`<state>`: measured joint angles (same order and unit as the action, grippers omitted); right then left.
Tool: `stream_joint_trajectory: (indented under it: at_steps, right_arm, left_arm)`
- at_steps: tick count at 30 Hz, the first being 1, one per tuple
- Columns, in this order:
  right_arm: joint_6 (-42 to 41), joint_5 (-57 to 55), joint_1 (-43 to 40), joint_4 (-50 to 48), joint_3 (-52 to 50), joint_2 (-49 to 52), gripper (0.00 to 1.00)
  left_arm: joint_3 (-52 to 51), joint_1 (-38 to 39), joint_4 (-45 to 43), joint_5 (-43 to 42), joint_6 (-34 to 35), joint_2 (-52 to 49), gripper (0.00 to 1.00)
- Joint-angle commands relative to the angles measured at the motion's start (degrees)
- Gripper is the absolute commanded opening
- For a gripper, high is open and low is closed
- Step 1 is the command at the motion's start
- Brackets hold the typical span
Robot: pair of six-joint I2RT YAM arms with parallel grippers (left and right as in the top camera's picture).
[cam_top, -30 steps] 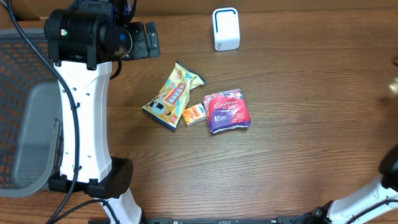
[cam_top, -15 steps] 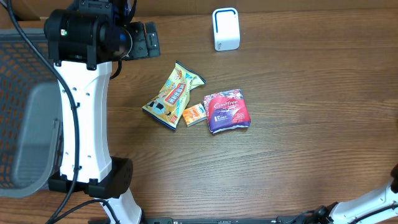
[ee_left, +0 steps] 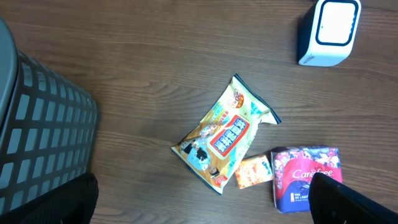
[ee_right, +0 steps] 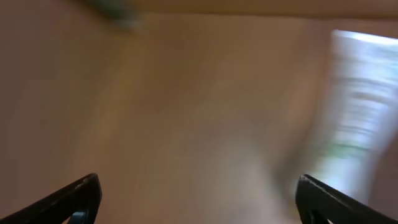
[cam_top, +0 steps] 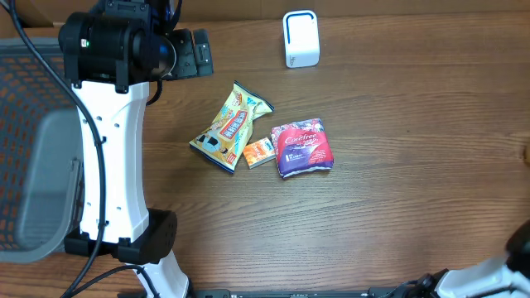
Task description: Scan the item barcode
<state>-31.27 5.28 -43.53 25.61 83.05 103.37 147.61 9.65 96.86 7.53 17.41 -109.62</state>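
Right claw (ee_right: 198,190) opened, basket (ee_left: 43,143) at left

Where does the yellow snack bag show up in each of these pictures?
Overhead: the yellow snack bag lies left of centre.
Left wrist: the bag lies near the middle, slightly low.
Right wrist: not in it; the view is blurred.
Shared landmark: the white box, up and right of the bag in both.
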Motion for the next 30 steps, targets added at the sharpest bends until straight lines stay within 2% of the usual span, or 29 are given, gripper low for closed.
stream_joint_trajectory:
  at_steps: [1, 5, 8, 11, 16, 20, 25, 30]
  right_arm:
    - [0.3, 30.5, 3.4, -3.1, 3.5, -8.4, 1.0]
    - [2.0, 44.2, 10.0, 0.6, 3.3, -8.8, 1.0]
    - [11.9, 44.5, 17.8, 9.2, 2.3, -8.6, 1.0]
    - [20.0, 36.9, 27.0, 18.1, 1.6, -7.2, 1.0]
    - [20.9, 18.2, 41.6, 27.1, 1.6, -2.4, 1.0]
    - [20.9, 6.3, 52.0, 29.0, 1.6, 2.2, 1.0]
    - [20.8, 6.1, 55.5, 28.8, 2.2, 2.6, 1.0]
    - [20.9, 5.5, 52.2, 32.0, 6.1, 2.5, 1.0]
  left_arm:
    - [-0.3, -0.2, -0.1, -0.1, -0.5, 0.7, 1.0]
    - [-0.3, -0.2, -0.1, -0.1, -0.5, 0.7, 1.0]
    - [-0.3, -0.2, -0.1, -0.1, -0.5, 0.7, 1.0]
    - [-0.3, -0.2, -0.1, -0.1, -0.5, 0.7, 1.0]
    - [-0.3, -0.2, -0.1, -0.1, -0.5, 0.7, 1.0]
    - [-0.3, -0.2, -0.1, -0.1, -0.5, 0.7, 1.0]
    - [-0.3, -0.2, 0.0, -0.1, -0.5, 0.7, 1.0]
    - [-0.3, -0.2, -0.1, -0.1, -0.5, 0.7, 1.0]
